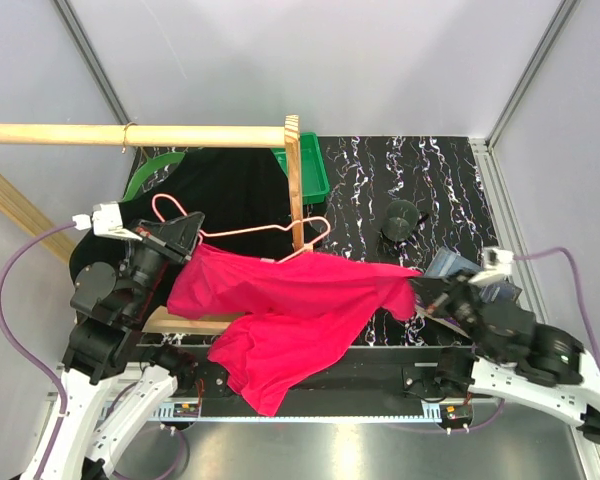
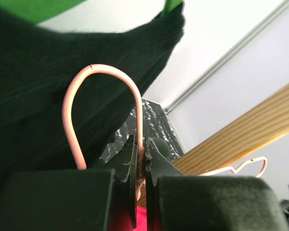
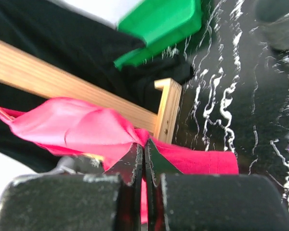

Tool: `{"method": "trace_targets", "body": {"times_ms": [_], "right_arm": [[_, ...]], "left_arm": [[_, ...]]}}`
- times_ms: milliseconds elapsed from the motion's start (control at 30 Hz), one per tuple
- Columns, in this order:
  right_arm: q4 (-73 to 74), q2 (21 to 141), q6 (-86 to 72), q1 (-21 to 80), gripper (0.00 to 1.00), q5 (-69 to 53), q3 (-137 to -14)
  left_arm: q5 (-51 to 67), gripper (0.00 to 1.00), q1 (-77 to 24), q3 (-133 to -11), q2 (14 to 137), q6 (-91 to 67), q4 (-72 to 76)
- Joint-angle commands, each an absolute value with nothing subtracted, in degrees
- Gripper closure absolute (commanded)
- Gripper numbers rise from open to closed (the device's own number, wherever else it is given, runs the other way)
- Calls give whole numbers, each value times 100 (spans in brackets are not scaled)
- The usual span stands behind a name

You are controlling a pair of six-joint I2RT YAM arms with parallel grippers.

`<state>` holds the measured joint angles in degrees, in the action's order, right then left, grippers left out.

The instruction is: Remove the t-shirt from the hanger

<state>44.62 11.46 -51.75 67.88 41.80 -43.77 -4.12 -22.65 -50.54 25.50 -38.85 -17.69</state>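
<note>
The red t-shirt (image 1: 290,315) is stretched across the table's front, between both arms. Above its upper edge the pink wire hanger (image 1: 270,232) shows bare, its hook (image 1: 168,208) to the left. My left gripper (image 1: 192,236) is shut on the hanger's neck just below the hook (image 2: 101,72); a bit of red cloth (image 2: 140,217) shows under the jaws of this left gripper (image 2: 142,154). My right gripper (image 1: 420,298) is shut on a fold at the shirt's right end. In the right wrist view the t-shirt (image 3: 77,127) bunches at that gripper (image 3: 144,147).
A wooden rack has a horizontal bar (image 1: 130,134) and an upright post (image 1: 295,180) just behind the hanger. A black garment (image 1: 230,185) hangs behind it, with a green bin (image 1: 315,165) at the back. A dark round object (image 1: 402,218) and blue-grey items (image 1: 450,265) lie right.
</note>
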Motion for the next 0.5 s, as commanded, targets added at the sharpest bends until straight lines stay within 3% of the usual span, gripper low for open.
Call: {"method": "trace_targets", "body": {"times_ms": [0,267,467], "right_arm": [[3045,2371,-4545,6794,100,3368,-4342],[1267,4523,-4227,6785,100,1496,-4588],[765,5027,-4280,6785,100,897,-4474]], "left_arm": [[403,100,-2241,-5141,2715,-3981,-1002],[1063,100,-2250,-5229,3129,-4069,-888],[1064,100,-2241,-5326,3190,-4052,-958]]}}
